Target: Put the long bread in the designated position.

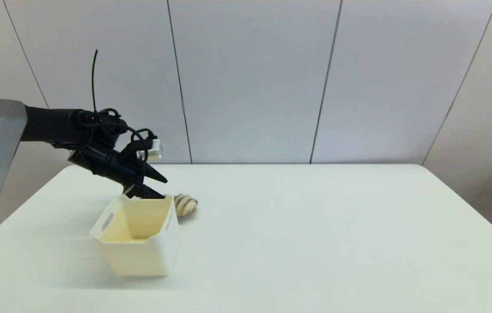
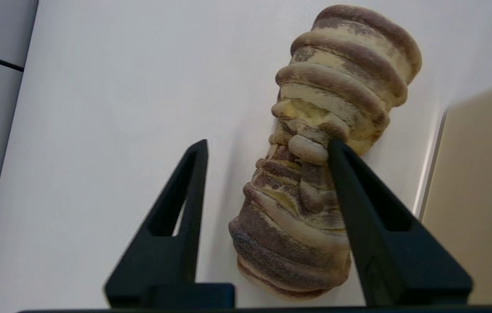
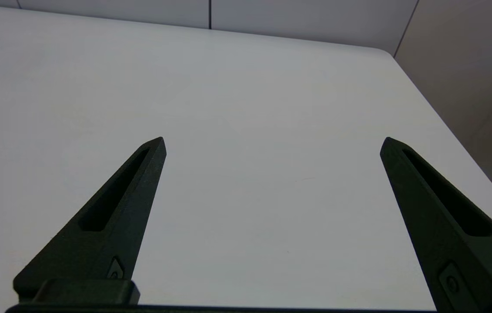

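Long bread (image 2: 315, 174) | behind bin (image 1: 137, 237) | left wrist: left gripper (image 2: 267, 148) jaws apart astride, unclamped

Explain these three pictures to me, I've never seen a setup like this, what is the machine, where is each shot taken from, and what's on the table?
This is a robot with two arms, each ending in a gripper with two black fingers. The wide picture comes from a camera on its head, looking down at a white table. The other two come from cameras on its wrists, looking out past the fingers.

On the table stand a cream bin and, just behind its far right corner, a ridged bread.

The left gripper hangs above the bin's far edge, next to the bread. Its wrist picture shows the bread lying on the table between the open fingers, one of which looks to be at the bread's side. Nothing is lifted yet.

The right gripper is parked, open, over bare table, holding nothing.
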Available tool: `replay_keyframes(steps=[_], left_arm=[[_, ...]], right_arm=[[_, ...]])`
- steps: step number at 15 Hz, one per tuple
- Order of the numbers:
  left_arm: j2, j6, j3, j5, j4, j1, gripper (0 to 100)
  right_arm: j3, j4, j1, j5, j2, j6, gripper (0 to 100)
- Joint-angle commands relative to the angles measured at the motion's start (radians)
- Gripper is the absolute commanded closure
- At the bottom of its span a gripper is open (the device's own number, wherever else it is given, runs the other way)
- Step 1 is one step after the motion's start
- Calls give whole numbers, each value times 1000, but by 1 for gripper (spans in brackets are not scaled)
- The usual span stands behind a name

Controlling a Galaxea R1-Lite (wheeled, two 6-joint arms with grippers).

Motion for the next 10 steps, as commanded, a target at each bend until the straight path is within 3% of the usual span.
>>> replay_keyframes(steps=[1, 10], left_arm=[[0, 7, -8, -4, 4, 0, 0], [-22, -7, -170, -5, 7, 0, 0]], right_arm=[[1, 0, 0, 1, 1, -1, 0], [0, 0, 0, 1, 1, -1, 0]])
